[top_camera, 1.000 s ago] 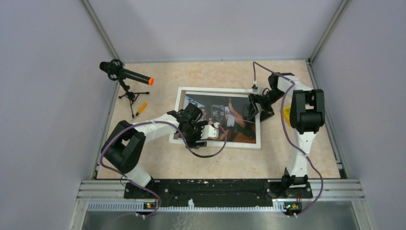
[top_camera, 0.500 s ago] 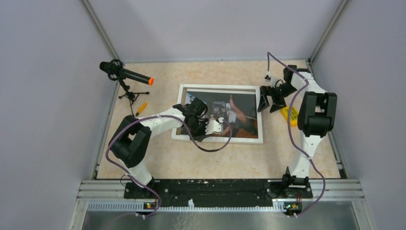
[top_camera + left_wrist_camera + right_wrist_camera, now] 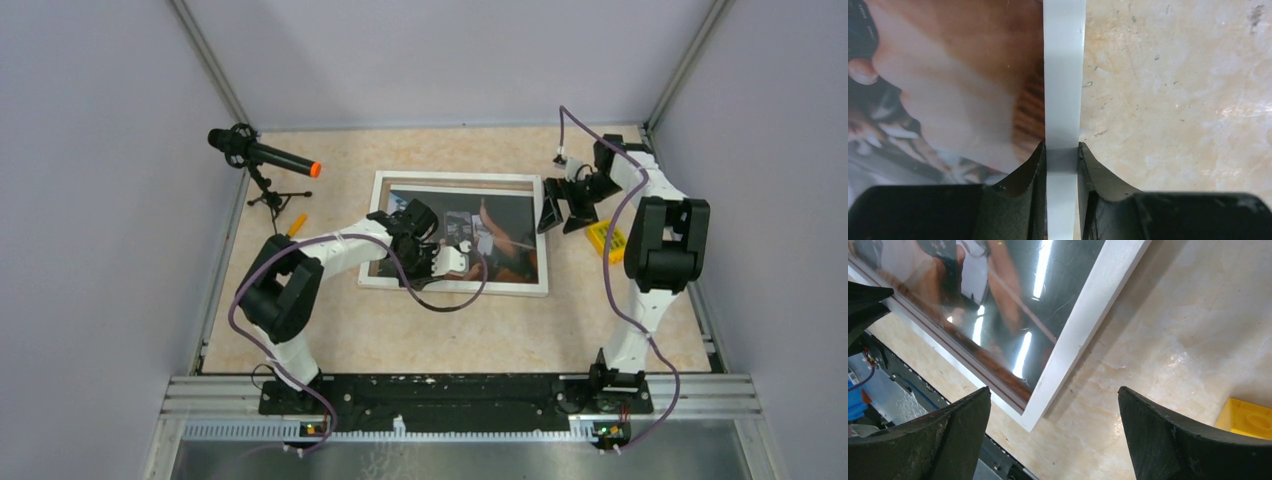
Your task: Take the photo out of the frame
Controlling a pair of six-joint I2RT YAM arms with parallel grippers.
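The frame (image 3: 455,180), with a thin white border, lies face up on the table with the photo (image 3: 500,235) in it, a dark glossy collage. My left gripper (image 3: 412,278) reaches over the frame's near left part and is shut on the white border (image 3: 1064,75), one finger on the photo side (image 3: 1030,170) and one on the table side. My right gripper (image 3: 565,210) is open and empty just off the frame's right edge. The right wrist view shows the frame's corner (image 3: 1083,335) and the glossy photo (image 3: 1013,300) between the spread fingers.
A small yellow block (image 3: 606,238) lies right of the frame, next to my right gripper, and also shows in the right wrist view (image 3: 1248,417). A microphone on a tripod (image 3: 262,160) and a small orange-tipped tool (image 3: 294,226) stand at the far left.
My right gripper has drawn back from over the frame's right part to beside its right edge. The frame has slid right and back with my left gripper shut on its border.
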